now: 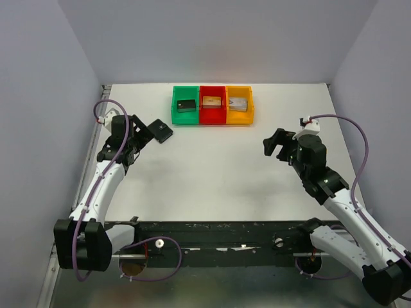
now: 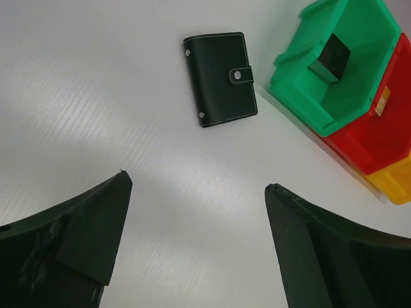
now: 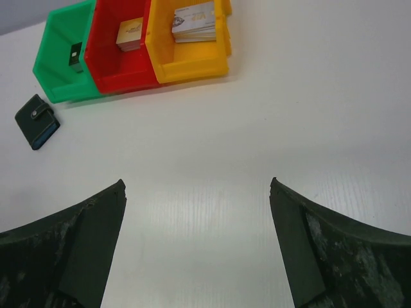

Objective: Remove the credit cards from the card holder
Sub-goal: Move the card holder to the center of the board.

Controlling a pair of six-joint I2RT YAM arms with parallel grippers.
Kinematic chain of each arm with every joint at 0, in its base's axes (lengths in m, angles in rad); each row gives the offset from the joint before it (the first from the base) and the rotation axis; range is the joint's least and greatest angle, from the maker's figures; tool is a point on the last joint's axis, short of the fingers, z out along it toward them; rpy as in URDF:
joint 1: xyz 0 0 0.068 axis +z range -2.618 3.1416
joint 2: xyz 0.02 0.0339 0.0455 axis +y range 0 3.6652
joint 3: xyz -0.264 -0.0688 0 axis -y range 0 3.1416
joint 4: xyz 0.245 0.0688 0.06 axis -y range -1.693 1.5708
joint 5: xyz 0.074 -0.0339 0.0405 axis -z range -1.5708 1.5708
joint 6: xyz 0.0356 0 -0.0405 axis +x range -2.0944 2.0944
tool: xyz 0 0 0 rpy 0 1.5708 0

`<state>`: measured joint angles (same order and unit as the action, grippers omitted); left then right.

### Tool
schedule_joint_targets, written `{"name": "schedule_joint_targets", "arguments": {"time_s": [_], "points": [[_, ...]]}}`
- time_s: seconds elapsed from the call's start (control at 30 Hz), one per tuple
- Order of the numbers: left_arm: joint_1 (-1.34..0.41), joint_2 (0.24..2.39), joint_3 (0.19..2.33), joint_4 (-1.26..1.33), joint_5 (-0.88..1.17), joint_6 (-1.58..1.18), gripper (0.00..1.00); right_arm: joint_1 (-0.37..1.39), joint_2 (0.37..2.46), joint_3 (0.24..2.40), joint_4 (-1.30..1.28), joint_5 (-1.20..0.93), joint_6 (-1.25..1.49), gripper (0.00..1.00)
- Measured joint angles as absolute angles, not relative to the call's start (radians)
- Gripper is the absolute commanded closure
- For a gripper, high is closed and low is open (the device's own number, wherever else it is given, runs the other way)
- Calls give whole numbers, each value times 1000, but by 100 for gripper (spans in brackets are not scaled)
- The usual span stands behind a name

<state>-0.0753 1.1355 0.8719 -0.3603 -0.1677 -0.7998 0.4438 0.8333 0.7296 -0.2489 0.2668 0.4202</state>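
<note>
Card holder (image 2: 220,78) flat on the table (image 1: 212,173), shut, snap strap buttoned over the 3 o'clock edge. No credit cards in sight outside the bins; the holder's own judged to be inside, so nothing taken out yet. In the left wrist view, dead ahead of the left gripper (image 2: 196,180) at 12 o'clock, a touch toward 1, with bare table between and nothing in the way. Long axis nearly 12-to-6, tipped slightly toward 11-to-5, so roughly in line with the reach and crosswise to the finger gap. Left gripper spread fully wide, holding nothing. Right gripper (image 3: 197,182) likewise wide apart and empty, with the holder far off at 10 o'clock in its own view. Left arm plainly the nearer, so likely the one to pin or lift while the right crosses over for the strap. Green bin (image 2: 289,77) at 2 o'clock, near the strap edge but apart from it, then red bin (image 1: 212,120) and yellow bin (image 1: 239,120) beyond, each with a small stack of cards inside. Tight room on the strap side.
</note>
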Motion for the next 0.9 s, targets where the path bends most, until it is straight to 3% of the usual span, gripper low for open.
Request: {"name": "schedule_joint_targets", "arguments": {"time_s": [0.53, 0.9], "points": [[-52, 1243, 932, -406, -113, -739, 1, 444, 846, 727, -264, 200, 418, 0], [25, 1499, 1135, -384, -59, -756, 9, 444, 841, 711, -265, 116, 411, 0]]}}
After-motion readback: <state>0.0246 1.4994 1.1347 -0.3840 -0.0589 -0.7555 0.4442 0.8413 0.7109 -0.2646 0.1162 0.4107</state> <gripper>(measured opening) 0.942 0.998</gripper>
